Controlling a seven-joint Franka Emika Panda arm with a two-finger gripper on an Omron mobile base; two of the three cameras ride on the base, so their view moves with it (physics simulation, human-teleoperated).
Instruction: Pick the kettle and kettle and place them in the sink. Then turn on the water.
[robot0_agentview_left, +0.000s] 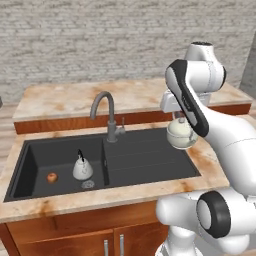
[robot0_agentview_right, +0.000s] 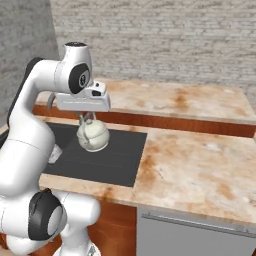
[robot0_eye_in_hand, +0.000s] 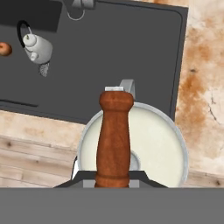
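Kettle, left base view: second kettle (robot0_agentview_left: 181, 134), whitish-silver and squat, hangs upright over the flat drainboard's 3 o'clock edge; gripper (robot0_agentview_left: 178, 116) above it.
Sink (robot0_agentview_left: 150, 160): matte black; black-handled kettle (robot0_agentview_left: 82, 167) upright in left basin, apple (robot0_agentview_left: 52, 177) at its 9 o'clock, grey tap (robot0_agentview_left: 106, 112) behind.
Right base view: held kettle (robot0_agentview_right: 93, 135) above the flat drainboard; marbled counter (robot0_agentview_right: 200, 165) at 3 o'clock, brick wall (robot0_agentview_right: 165, 40) behind.
Hand view: reddish-brown handle (robot0_eye_in_hand: 114, 135) runs 6 to 12 o'clock, jaws nearly closed, clamped on it; its metal bracket at 12.
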